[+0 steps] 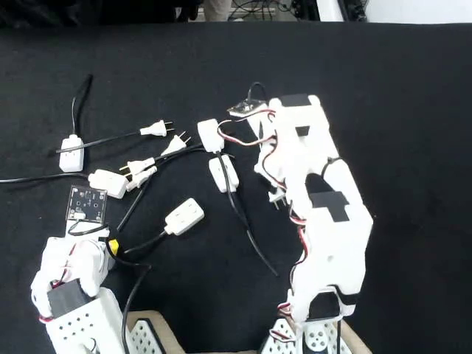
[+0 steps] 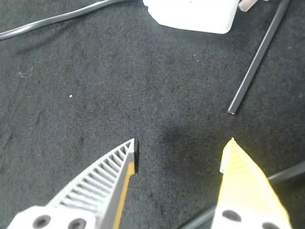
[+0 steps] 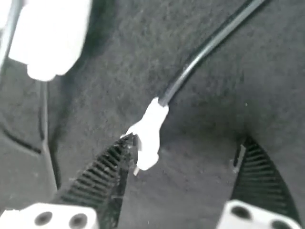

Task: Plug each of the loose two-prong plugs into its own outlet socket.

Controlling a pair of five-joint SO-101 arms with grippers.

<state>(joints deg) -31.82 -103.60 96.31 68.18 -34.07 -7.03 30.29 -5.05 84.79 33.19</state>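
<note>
Fingers (image 3: 112, 176) on the right gape beside a plug (image 3: 148, 133), its prongs unclear

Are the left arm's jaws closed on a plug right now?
No, the left arm's jaws stand open with bare black cloth between them.

Robotics lab bench, black cloth-covered table (image 1: 420, 88), tangled cables (image 1: 258, 9) behind

High cam: overhead, looking down from pretty far, takes in most of black table (image 1: 413, 88). Wrist cams: riding arms, aimed down, super close to cloth. Right wrist and high share white plug (image 3: 148, 133).
</note>
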